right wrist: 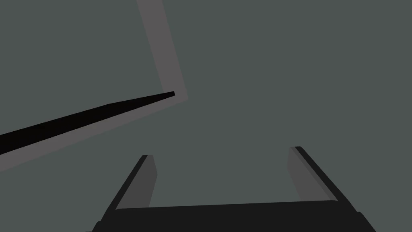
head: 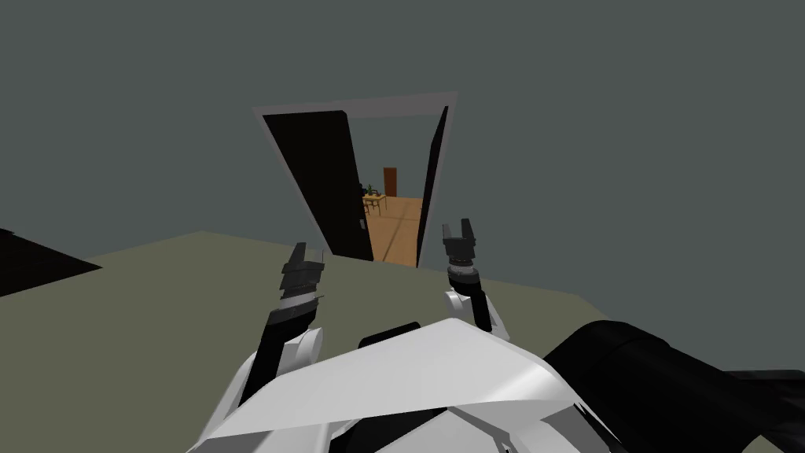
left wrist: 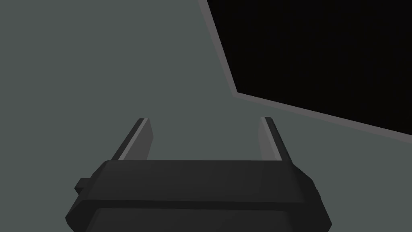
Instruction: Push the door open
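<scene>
Facing the black door [head: 322, 181] at twelve o'clock, I judge the push partly done: it stands ajar, a wood floor [head: 397, 232] showing through the gap. My left gripper [head: 303, 253] at eleven and right gripper [head: 458, 230] at one (both spread wide, empty) hang short of it; swinging it wider is what's left.

The door [head: 318, 181] is a plain black panel, tall and upright, inside a light grey frame [head: 354, 104]. It is partly open. It covers the left part of the opening, and the gap beside its free edge shows a wooden floor [head: 397, 228] behind it. A small pale handle [head: 362, 224] sits low on this free edge.
</scene>
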You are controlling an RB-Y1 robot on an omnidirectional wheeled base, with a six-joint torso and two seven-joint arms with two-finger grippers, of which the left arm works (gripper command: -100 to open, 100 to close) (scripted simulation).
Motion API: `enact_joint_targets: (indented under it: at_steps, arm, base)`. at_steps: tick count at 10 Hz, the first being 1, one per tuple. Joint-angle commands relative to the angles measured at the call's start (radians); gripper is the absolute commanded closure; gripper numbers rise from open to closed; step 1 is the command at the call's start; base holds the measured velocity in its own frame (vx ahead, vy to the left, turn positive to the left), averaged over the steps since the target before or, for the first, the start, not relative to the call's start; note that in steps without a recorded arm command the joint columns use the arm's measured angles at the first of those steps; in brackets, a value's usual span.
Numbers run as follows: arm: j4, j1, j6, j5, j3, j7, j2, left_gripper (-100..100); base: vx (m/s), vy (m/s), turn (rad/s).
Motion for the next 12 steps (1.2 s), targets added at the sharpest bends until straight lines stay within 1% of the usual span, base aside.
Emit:
enact_joint_targets:
  at_steps: [1, 4, 5, 6, 7, 12]
  arm:
    - [0.029, -0.011, -0.008, -0.003, -0.001, 0.001, 0.008, -100]
    - [0.080, -0.031, -0.021, -0.008, -0.003, 0.002, 0.020, -100]
    - [0.108, -0.042, -0.028, -0.011, -0.004, 0.003, 0.026, -100]
    - [0.123, -0.048, -0.032, -0.013, -0.004, 0.004, 0.028, -100]
    - [0.152, -0.059, -0.040, -0.016, -0.005, 0.005, 0.034, -100]
    - [0.241, -0.094, -0.064, -0.025, -0.008, 0.007, 0.047, -100]
  base:
    - [0.084, 0.028, 0.000]
    - [0.138, 0.026, -0.004]
    - [0.148, 0.056, -0.002]
    - [0.140, 0.058, -0.007]
    - [0.113, 0.051, -0.002]
    - [0.111, 0.044, -0.003]
